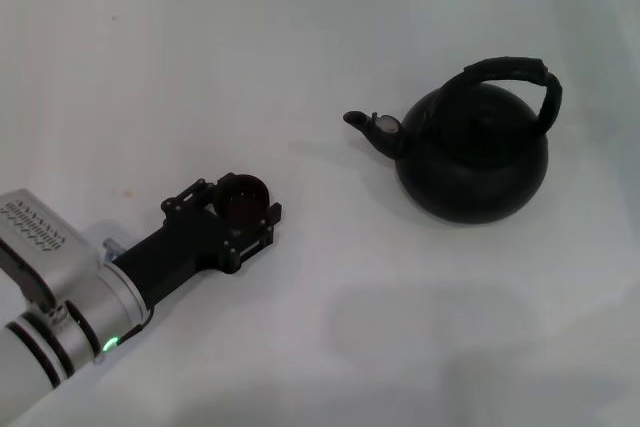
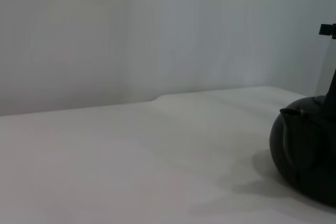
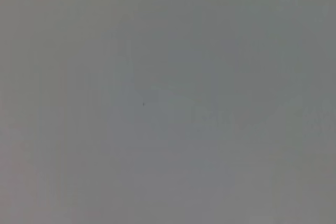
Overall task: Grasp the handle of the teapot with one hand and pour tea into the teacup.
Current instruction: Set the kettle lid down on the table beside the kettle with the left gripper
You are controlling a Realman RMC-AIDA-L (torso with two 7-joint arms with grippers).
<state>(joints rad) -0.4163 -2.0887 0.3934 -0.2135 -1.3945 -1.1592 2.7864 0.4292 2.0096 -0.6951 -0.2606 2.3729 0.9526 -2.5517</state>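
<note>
Teapot (image 1: 472,152), large round matte black with a short black-tipped spout pointing toward the robot's left, sits upright on the white surface (image 1: 330,37), its thick black arched handle (image 1: 520,77) untouched. Left tool (image 1: 240,209) lies low with the tiny dark round teacup (image 1: 243,197) between its fingers; whether it pinches the cup I cannot tell. Right tool out of sight. Risk: cup well apart from spout, so tea could spill.

teacup (image 1: 243,198) left, teapot (image 1: 473,154) right
</note>
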